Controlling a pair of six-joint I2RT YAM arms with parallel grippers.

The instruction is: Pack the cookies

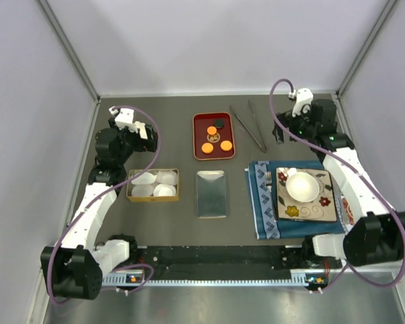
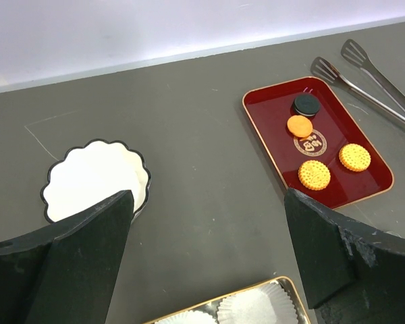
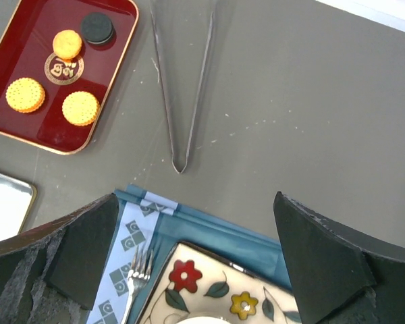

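Top external: cookies [image 1: 211, 130] inside rim of red tray [image 1: 200, 138]; both jaws apart, well away.

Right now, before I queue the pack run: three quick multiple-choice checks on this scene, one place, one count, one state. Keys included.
1. Where do the cookies lie? A) red tray B) gold box C) floral plate
2. How many are orange? A) two B) three C) four
3. The left tool is: A) shut on a cookie B) open, empty C) shut on the tongs

Key: 1 A, all four sit on the tray. 2 B, three orange beside one black. 3 B, its fingers stand wide apart with nothing between them.
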